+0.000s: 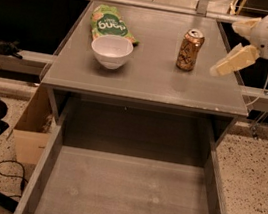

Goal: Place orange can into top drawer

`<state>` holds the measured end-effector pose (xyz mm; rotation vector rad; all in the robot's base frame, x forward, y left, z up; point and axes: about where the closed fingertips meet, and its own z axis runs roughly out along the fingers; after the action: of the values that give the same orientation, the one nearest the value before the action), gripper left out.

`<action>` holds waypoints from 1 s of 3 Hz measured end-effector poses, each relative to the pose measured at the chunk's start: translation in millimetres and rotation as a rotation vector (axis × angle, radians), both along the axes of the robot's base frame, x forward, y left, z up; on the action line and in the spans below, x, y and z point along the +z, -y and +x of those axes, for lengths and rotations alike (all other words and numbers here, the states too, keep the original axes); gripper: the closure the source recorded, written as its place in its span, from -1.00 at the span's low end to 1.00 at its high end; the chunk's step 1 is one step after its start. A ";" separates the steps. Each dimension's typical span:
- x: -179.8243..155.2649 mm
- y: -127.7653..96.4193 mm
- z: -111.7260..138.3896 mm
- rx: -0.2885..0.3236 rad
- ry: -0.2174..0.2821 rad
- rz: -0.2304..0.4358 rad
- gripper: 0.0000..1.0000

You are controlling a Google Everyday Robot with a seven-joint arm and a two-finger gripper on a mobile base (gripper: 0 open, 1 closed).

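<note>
The orange can point(190, 49) stands upright on the grey tabletop point(149, 76), right of centre, with its silver top showing. The top drawer point(128, 194) is pulled out wide below the tabletop's front edge, and nothing lies in it. My gripper point(240, 43) comes in from the upper right on a white arm, above the table's right edge. It is just right of the can and does not touch it. Its two pale fingers point(234, 60) stand apart, open and empty.
A white bowl point(111, 51) sits on the left half of the tabletop with a green snack bag point(109, 23) lying just behind it. A cardboard box point(32, 126) stands on the floor left of the drawer. Black cables lie at the lower left.
</note>
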<state>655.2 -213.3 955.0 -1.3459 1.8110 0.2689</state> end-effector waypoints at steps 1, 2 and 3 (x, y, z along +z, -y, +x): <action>-15.7 0.6 29.5 -0.007 0.021 0.083 -1.00; -33.0 -3.4 63.5 -0.007 0.045 0.226 -1.00; -37.5 -14.9 84.2 0.008 0.055 0.306 -1.00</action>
<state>739.4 -198.4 917.4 -1.1338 1.6428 0.4877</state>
